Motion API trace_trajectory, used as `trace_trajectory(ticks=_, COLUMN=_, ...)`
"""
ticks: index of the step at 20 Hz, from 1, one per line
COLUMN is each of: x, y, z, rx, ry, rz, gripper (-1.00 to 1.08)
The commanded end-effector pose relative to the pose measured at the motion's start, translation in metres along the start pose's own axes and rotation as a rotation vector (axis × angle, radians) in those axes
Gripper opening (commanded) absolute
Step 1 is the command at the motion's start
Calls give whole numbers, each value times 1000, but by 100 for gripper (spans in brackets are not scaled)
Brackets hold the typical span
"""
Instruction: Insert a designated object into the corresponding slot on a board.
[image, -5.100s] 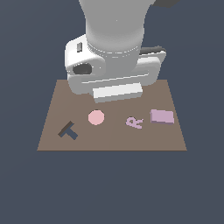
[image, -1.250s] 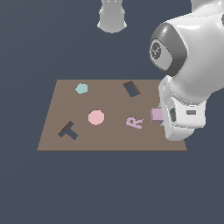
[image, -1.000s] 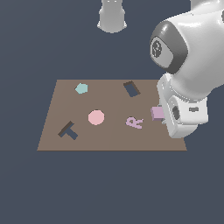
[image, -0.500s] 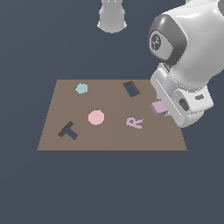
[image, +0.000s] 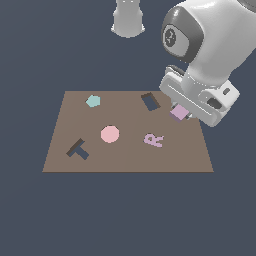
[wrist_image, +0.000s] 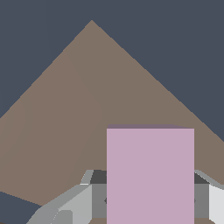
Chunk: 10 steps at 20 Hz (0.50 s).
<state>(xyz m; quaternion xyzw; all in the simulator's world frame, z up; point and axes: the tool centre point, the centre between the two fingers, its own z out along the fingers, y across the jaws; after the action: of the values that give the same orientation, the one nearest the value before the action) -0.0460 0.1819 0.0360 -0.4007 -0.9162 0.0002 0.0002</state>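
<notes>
Lilac block (image: 178, 112), flat-faced and plain, hangs gripped in the jaws (image: 181, 114), which are closed on its sides; the wrist view shows it (wrist_image: 150, 175) filling the gap between grey fingers (wrist_image: 65, 205). It sits above the board (image: 125, 155) near the far corner on the exterior view's right, just beside the dark slanted slot (image: 150, 101). Bare brown surface lies between slot, letter R (image: 154, 140) and pink disc (image: 110, 134). A T-shaped cut-out (image: 78, 149) and teal pentagon (image: 93, 101) lie well apart.
</notes>
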Motion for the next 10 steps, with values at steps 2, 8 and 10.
trace_trajectory(ticks=2, x=4, y=-14, z=-1, rx=-1, ry=-1, rz=-151, gripper=-100)
trace_trajectory(ticks=8, x=6, y=-38, z=-2, rx=-1, ry=-1, rz=-394, gripper=-100)
trace_trajectory(ticks=10, x=5, y=-45, z=-2, rx=-1, ry=-1, rz=-472, gripper=-100)
